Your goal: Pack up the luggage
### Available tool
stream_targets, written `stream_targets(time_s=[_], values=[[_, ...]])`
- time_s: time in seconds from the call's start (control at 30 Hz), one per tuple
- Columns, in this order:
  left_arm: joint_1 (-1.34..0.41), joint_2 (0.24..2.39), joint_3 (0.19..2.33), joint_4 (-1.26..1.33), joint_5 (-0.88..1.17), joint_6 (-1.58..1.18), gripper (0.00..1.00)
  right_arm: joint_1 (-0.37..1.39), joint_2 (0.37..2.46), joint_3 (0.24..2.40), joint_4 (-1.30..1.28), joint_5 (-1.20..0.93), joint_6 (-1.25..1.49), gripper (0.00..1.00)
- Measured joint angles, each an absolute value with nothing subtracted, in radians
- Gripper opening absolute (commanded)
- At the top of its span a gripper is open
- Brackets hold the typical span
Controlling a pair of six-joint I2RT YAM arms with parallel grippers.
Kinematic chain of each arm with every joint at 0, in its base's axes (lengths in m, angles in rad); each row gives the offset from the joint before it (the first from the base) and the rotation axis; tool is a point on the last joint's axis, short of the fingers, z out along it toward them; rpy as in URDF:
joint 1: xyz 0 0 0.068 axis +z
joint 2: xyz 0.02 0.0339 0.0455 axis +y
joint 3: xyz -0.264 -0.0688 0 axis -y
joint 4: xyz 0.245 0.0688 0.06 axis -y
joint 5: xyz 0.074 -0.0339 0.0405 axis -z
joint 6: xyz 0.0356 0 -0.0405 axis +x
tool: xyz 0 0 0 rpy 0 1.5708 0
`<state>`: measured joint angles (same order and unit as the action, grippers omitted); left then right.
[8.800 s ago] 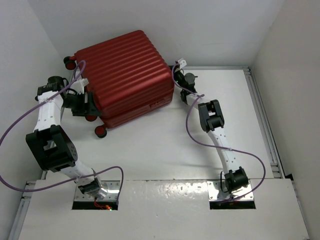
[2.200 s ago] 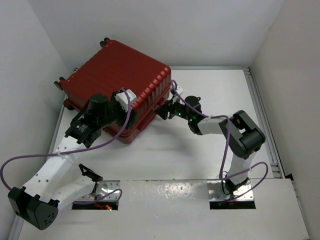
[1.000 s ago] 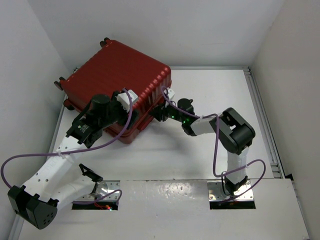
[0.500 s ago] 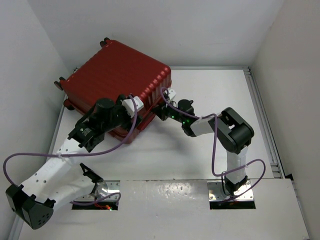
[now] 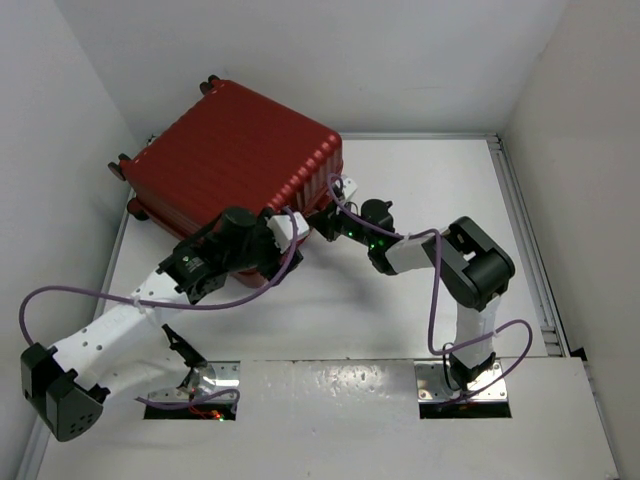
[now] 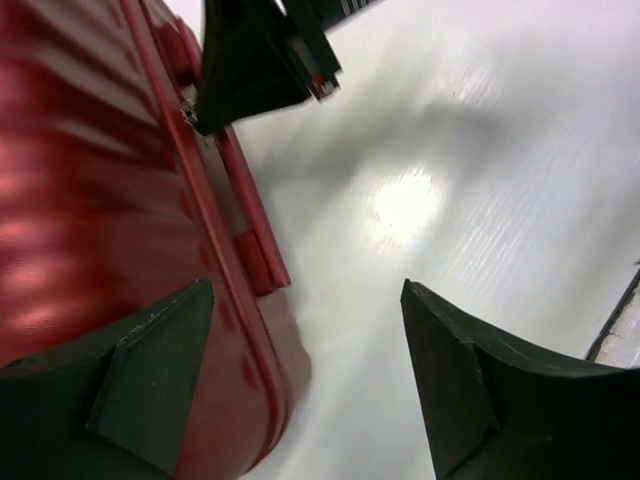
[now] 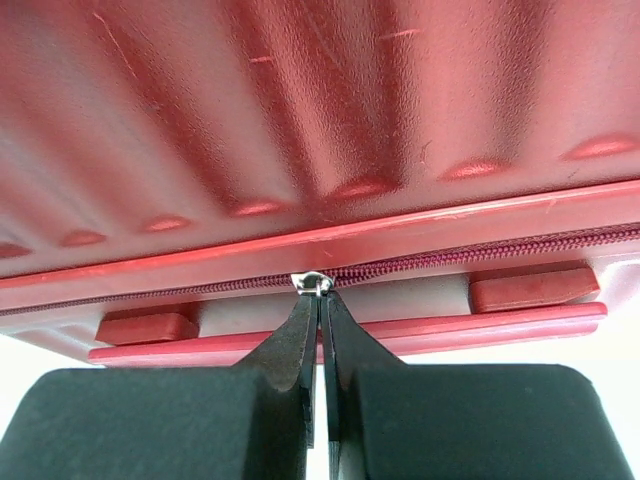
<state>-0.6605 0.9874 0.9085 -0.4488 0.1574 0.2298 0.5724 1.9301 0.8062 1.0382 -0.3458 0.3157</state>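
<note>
Right claw (image 7: pixel 319 300) has just pinched the zipper pull (image 7: pixel 312 283) on the luggage (image 5: pixel 235 150); left claw (image 6: pixel 307 300), wide, slid closer.

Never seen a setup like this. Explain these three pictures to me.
This is a robot: a left arm and a right arm bolted to a white table. One picture looks down from above; the other two come from a camera on each wrist. A closed red suitcase lies on the table. The right tool is shut on the zip pull at the suitcase's seam. The left tool is open by the suitcase's edge, holding nothing.
</note>
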Motion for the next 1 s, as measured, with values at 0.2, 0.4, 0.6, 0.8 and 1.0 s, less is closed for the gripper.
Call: stream_targets(time_s=[0.2, 0.4, 0.6, 0.8, 1.0], values=[[-0.778, 1.083, 0.892, -0.42, 0.007, 0.189, 0.81, 0.572, 1.923, 0.801, 1.034, -0.337, 0.325, 0.0], [-0.826, 1.221, 0.873, -0.345, -0.155, 0.136, 0.82, 0.572, 1.923, 0.802, 1.031, -0.333, 0.338, 0.0], [-0.843, 1.272, 0.837, -0.187, -0.257, 0.088, 0.85, 0.569, 1.923, 0.807, 1.024, -0.334, 0.348, 0.0], [-0.845, 1.356, 0.82, -0.036, -0.344, 0.08, 0.85, 0.561, 1.923, 0.808, 1.02, -0.341, 0.356, 0.0], [-0.842, 1.482, 0.82, 0.018, -0.378, 0.089, 0.75, 0.559, 1.923, 0.809, 1.019, -0.342, 0.358, 0.0]])
